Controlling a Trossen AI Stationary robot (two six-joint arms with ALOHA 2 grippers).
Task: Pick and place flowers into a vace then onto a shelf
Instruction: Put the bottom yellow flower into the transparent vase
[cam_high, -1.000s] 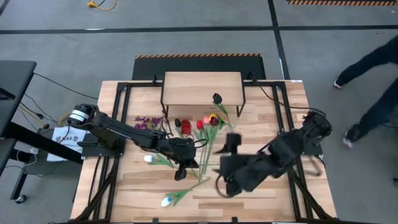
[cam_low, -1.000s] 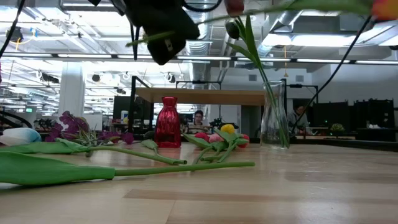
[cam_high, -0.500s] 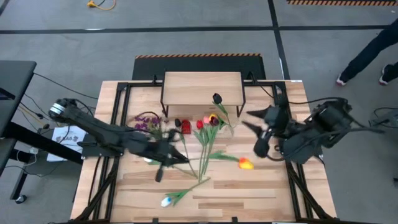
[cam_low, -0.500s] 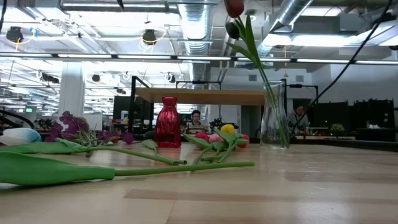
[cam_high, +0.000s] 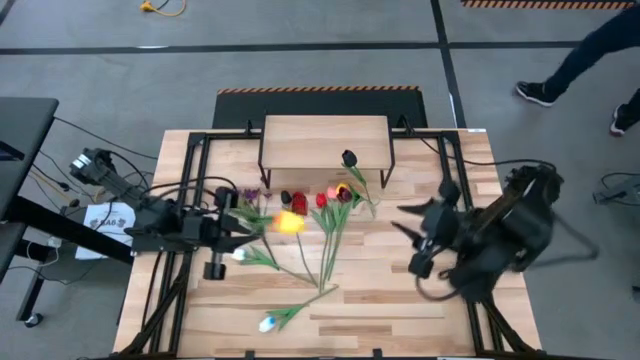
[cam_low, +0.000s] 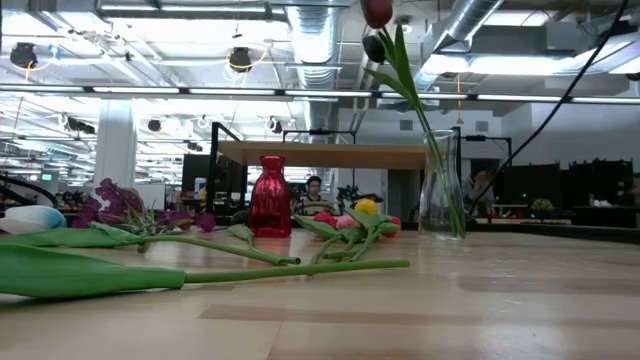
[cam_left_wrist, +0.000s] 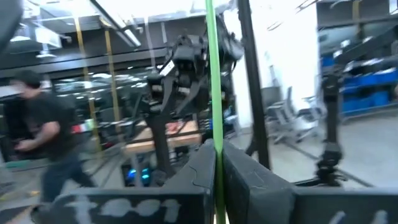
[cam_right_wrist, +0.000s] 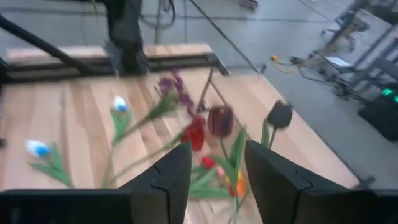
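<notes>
A: Bloom moved? Half a second back the yellow tulip (cam_high: 289, 222) was down by the right gripper (cam_high: 413, 240)

B: Yes, it's swung up in front of the left gripper (cam_high: 232, 226), which is clamped on the stem (cam_left_wrist: 211, 93) (bloom blurred). The right gripper has pulled away, fingers apart, empty

A: Heading?

B: Long axis runs straight out past the left fingertips, bloom leading toward the right arm. Glass vase (cam_low: 443, 190) sits beyond the bloom, shelf-side, so I'd guess insertion comes next

two dark six-joint arms, matte black housings, left arm (cam_high: 150, 215) with silver-white ring at its outer joint, right arm (cam_high: 495, 230) bulkier, loose black cable looping off it, left end effector (cam_left_wrist: 214, 180) fingers flat, black, angular
</notes>
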